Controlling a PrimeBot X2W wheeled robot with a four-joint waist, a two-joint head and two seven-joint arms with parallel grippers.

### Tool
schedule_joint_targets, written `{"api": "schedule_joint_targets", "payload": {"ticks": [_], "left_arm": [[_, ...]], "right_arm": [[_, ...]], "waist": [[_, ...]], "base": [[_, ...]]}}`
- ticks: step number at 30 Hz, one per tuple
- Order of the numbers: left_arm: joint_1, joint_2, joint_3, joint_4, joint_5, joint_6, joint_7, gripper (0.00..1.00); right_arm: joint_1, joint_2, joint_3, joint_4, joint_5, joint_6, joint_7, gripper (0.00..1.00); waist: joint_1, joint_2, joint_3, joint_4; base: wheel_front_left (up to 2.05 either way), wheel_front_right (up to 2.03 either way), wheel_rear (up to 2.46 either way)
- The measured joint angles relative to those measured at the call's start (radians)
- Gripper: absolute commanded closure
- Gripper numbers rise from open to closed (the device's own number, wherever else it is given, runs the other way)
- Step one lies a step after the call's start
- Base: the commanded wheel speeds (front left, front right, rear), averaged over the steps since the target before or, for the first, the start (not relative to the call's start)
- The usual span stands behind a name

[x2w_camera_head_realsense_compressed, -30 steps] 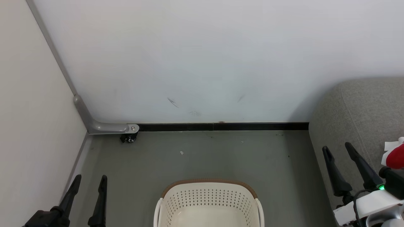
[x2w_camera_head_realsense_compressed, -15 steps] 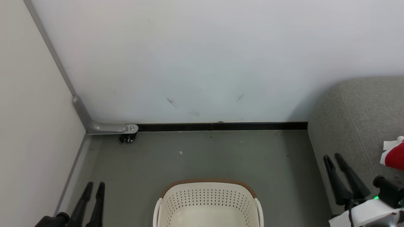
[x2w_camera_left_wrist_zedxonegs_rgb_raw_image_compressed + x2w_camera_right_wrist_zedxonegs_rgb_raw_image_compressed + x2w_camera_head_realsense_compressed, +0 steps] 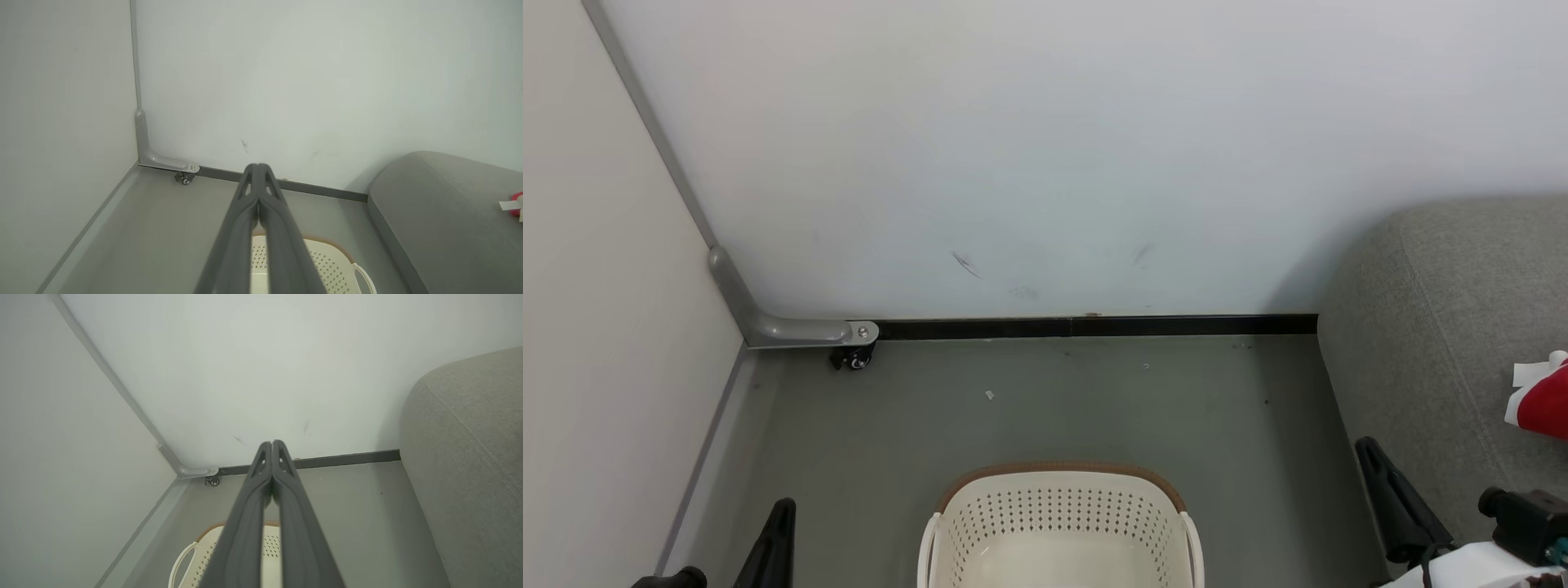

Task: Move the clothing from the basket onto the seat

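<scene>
Left gripper (image 3: pixel 258 168) and right gripper (image 3: pixel 271 444) clenched empty, either side of basket (image 3: pixel 1062 471); caster (image 3: pixel 854 358) by wall (image 3: pixel 1045 163), seat (image 3: pixel 1421 327) rightward.

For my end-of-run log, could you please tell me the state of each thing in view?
basket: upright on the floor, visible part holds nothing.
clothing: red piece lying on the seat.
seat: carrying that clothing.
left claw: shut, empty.
right claw: shut, empty.
</scene>
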Motion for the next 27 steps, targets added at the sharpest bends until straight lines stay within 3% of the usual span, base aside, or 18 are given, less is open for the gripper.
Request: {"api": "schedule_joint_targets", "payload": {"ticks": [10, 27], "left_arm": [[-0.004, -0.02, 0.028, 0.015, -0.114, -0.018, 0.034, 1.0], [-0.03, -0.044, 0.075, 0.047, -0.322, -0.052, 0.094, 1.0]], "right_arm": [[-0.001, 0.015, -0.02, 0.006, 0.155, 0.0, 0.035, 1.0], [-0.018, 0.026, -0.047, 0.035, 0.402, 0.0, 0.102, 1.0]], "waist": [[0.001, 0.0, 0.002, -0.009], [0.0157, 0.0, -0.003, -0.028]], "base": [[0.0, 0.0, 0.0], [0.0, 0.0, 0.0]]}}
